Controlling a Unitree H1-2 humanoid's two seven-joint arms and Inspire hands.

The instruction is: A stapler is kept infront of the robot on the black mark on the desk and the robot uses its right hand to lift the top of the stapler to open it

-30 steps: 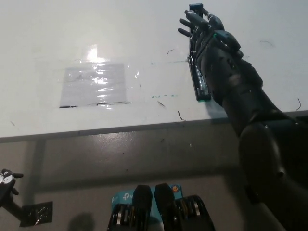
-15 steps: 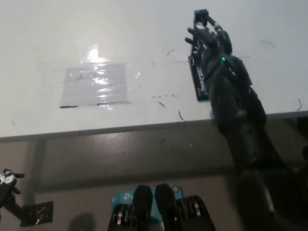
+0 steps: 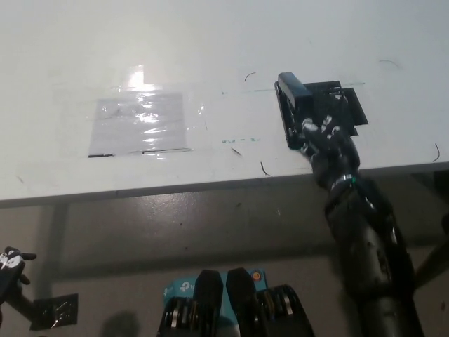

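Now the black right hand [image 3: 328,144] is at the dark, green-edged stapler's [image 3: 293,105] near end; its grip cannot be told. Black-and-white left hand [image 3: 10,261] rests low, fingers unclear

The stapler [image 3: 293,109] and the right hand [image 3: 328,147] are crowding the desk [image 3: 210,42] near its front edge at right; bare surface is lying open behind and leftward.

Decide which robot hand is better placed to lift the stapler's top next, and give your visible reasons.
The right robot hand: it is at the stapler's near end, above the desk. The left robot hand hangs below the desk edge, far off.
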